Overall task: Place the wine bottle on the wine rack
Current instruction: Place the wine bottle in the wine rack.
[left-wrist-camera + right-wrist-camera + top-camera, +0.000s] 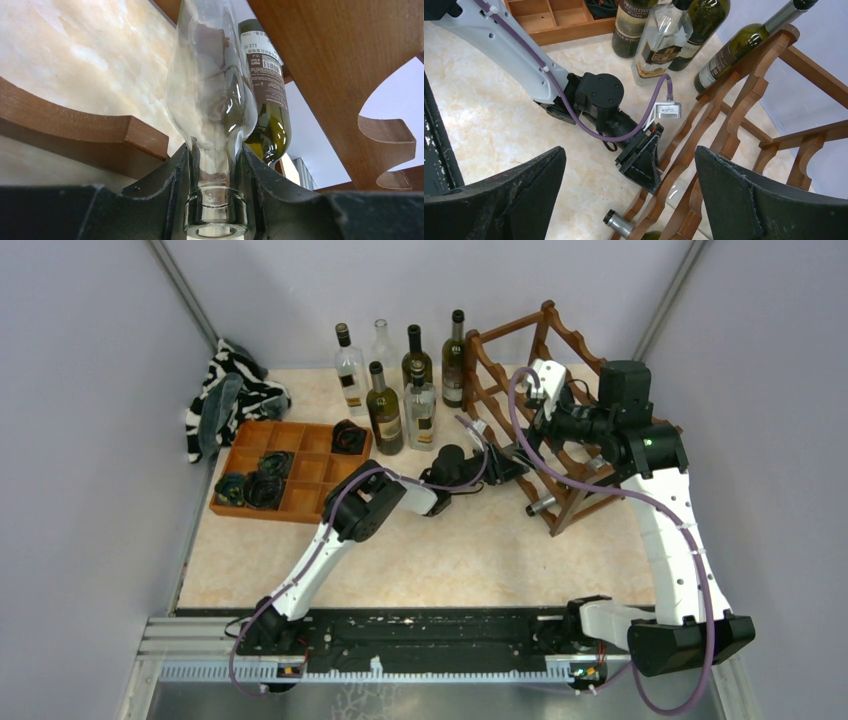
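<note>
Left gripper [215,165]: clamped on the clear bottle's [210,90] neck.
Bottle: lodged among the wine rack's [320,75] rails, at the table's [450,550] 2 o'clock.
Right gripper [629,165]: spread wide, nothing held.
Care: the bottle is best kept level, pushed until cradled by both scallops, then released.

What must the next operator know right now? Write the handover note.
Left gripper: jaws shut on the neck of the clear glass bottle, whose body is in among the wine rack rails.
Right gripper: jaws open, empty, above the rack.
Done: one capped bottle lies in a low tier.
Left: seat and release the clear bottle. The standing bottles, six of them, wait beside the rack.
</note>
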{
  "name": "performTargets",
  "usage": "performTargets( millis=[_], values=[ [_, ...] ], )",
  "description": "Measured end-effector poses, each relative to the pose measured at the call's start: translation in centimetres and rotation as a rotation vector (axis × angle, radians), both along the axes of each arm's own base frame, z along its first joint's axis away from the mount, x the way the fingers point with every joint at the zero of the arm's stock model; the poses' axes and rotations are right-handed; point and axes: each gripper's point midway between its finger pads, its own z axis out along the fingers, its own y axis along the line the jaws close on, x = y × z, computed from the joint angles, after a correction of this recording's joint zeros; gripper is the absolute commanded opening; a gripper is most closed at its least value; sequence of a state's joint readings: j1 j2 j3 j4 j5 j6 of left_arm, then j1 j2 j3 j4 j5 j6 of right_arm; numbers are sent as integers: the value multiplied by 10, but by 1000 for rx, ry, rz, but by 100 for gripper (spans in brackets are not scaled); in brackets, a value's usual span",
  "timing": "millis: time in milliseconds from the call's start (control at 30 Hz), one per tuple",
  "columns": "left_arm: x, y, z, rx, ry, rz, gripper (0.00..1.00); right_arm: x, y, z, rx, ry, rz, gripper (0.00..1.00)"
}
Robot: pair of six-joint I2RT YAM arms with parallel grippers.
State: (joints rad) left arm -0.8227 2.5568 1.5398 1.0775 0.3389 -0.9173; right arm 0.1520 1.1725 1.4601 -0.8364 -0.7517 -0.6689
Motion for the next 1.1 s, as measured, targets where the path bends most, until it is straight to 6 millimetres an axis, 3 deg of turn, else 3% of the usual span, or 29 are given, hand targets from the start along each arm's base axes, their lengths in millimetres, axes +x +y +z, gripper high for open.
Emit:
performTargets(
  millis=[600,1100],
  values=[
    [3,-12,-8,131,-178,56,0,0,0,1,5,1,3,98],
    [5,-10,0,249,-296,79,2,-1,0,1,8,2,7,99]
  ],
)
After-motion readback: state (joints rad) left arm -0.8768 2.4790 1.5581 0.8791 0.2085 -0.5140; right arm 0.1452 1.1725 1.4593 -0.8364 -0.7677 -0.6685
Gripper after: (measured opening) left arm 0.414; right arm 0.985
